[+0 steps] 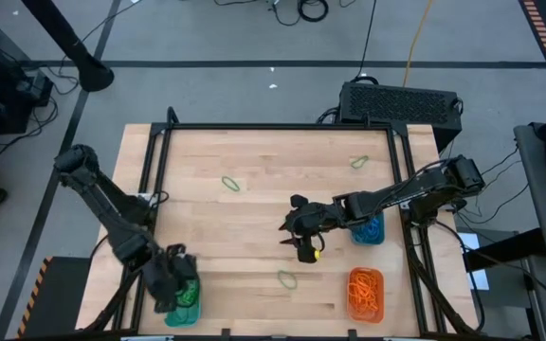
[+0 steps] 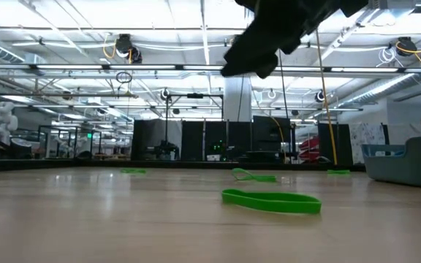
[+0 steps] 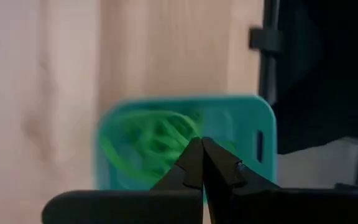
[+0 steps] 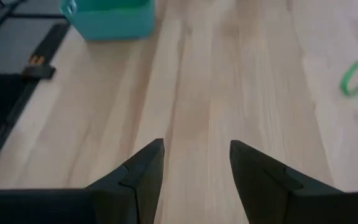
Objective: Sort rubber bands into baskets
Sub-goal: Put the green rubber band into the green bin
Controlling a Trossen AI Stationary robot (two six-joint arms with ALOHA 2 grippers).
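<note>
A pickup is being prepared: the right gripper (image 1: 306,248) is being held with fingers parted and empty above the table's middle, near a green rubber band (image 1: 287,278), while the left gripper (image 3: 202,163), fingers closed, is being held over the teal basket (image 1: 186,308) at the near-left corner; a descent onto that band is judged next.

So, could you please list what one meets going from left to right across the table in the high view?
Left gripper over the teal basket of green bands → green band → green band → right gripper → orange basket.
</note>
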